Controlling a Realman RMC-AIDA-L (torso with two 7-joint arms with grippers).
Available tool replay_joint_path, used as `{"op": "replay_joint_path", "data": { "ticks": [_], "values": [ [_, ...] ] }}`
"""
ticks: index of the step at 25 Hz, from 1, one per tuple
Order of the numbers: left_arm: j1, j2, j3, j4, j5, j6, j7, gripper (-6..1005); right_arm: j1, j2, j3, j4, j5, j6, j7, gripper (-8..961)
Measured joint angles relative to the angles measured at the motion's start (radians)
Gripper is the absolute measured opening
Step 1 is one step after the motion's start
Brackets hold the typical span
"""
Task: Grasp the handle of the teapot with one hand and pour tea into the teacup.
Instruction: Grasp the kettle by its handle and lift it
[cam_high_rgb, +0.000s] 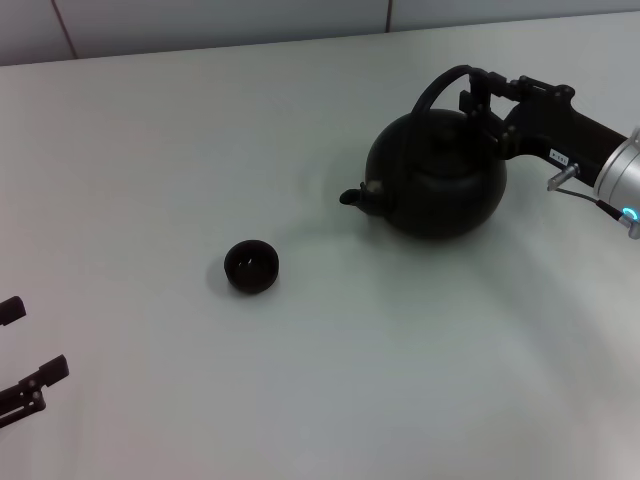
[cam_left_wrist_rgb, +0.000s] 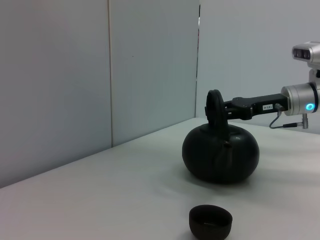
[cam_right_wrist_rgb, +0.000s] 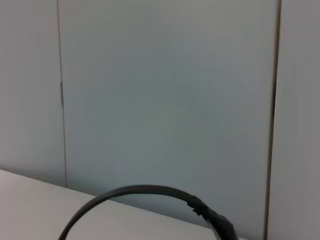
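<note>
The black teapot (cam_high_rgb: 437, 180) is sitting on the white table (cam_high_rgb: 300, 380), on the robot's right side and toward the far edge, with its short spout (cam_high_rgb: 352, 197) pointing to the robot's left. The right gripper (cam_high_rgb: 484, 98) is reaching in from the right, and its fingers are closing on the handle (cam_high_rgb: 440, 88) at the top of the arch, on the side away from the spout. In the left wrist view the teapot (cam_left_wrist_rgb: 220, 152) is looking level, with its base on the table, and the handle (cam_left_wrist_rgb: 215, 108) is standing upright. The teacup (cam_high_rgb: 251, 266) is standing upright on the table, well apart from the teapot, to the left of the spout and nearer to the robot. The left gripper (cam_high_rgb: 25, 355) is staying low at the near left edge, far from both things, and its jaws are standing wide and holding nothing.
</note>
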Motion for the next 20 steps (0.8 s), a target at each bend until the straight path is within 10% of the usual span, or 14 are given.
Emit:
{"op": "replay_joint_path", "data": {
  "ticks": [14,20],
  "values": [
    [-0.004,-0.001,0.000,0.000,-0.002,-0.006,0.000,810,0.005,-0.001,0.003,0.000,0.004,-0.001,0.003,82],
    [-0.006,-0.005,0.000,-0.003,-0.001,-0.006,0.000,810,0.035,-0.001,0.009,0.001,0.006,0.000,0.023,81]
  ]
}}
